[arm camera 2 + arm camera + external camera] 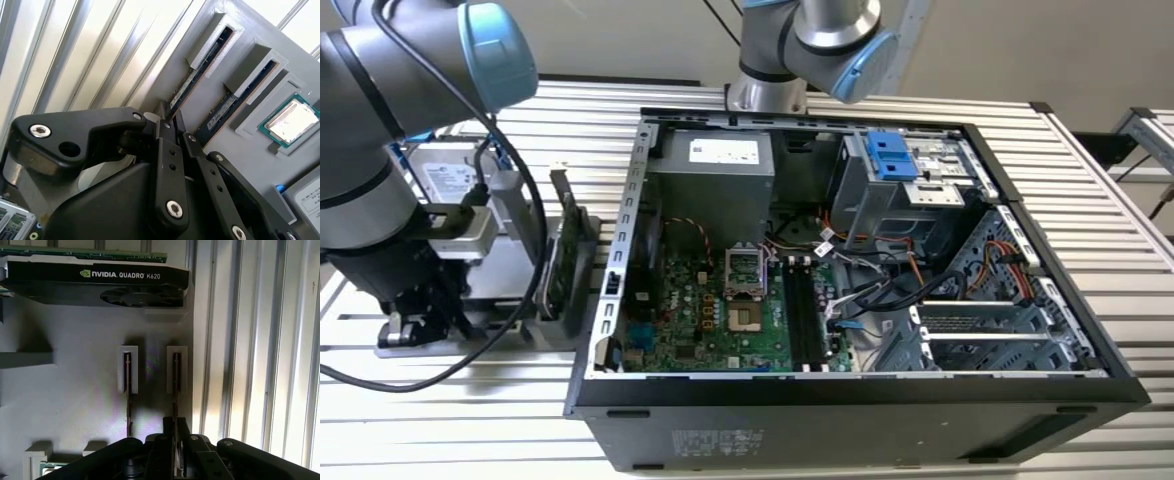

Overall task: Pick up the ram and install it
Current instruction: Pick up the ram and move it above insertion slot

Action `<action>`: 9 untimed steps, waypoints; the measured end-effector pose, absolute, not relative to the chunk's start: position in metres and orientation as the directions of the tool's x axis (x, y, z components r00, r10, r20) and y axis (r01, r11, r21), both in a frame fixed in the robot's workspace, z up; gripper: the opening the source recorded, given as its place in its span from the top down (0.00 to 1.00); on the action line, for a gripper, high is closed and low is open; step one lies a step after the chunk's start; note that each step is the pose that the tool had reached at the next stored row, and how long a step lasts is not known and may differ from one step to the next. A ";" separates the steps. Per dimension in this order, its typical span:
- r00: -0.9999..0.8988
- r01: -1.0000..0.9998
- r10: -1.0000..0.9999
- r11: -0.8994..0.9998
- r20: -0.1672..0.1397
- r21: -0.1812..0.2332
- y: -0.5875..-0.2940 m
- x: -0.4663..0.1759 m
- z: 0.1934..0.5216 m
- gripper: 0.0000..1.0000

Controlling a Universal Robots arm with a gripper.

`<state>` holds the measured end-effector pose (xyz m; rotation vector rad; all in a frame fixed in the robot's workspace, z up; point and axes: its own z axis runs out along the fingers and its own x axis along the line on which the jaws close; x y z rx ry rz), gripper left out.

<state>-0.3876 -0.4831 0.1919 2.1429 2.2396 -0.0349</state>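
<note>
the ram [176, 382] stands on edge in the holder's [75, 405] outermost slot, next to the slatted worktop [250, 365], leaving both faces free to grasp. the gripper [175, 435] straddles one end; whether it is clamped on it i cannot tell.

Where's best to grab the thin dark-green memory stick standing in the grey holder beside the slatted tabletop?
Pinch the thin dark-green ram stick across its flat faces at the exposed long edge, coming from above: it stands on edge in a slot of the grey holder.
</note>
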 end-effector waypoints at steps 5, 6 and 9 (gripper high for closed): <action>-0.044 0.999 0.998 0.044 -0.046 0.013 -0.483 -0.388 0.198 1.00; -0.044 0.999 0.998 0.044 -0.046 0.012 -0.483 -0.388 0.199 1.00; -0.044 0.999 0.998 0.044 -0.046 0.012 -0.483 -0.388 0.202 1.00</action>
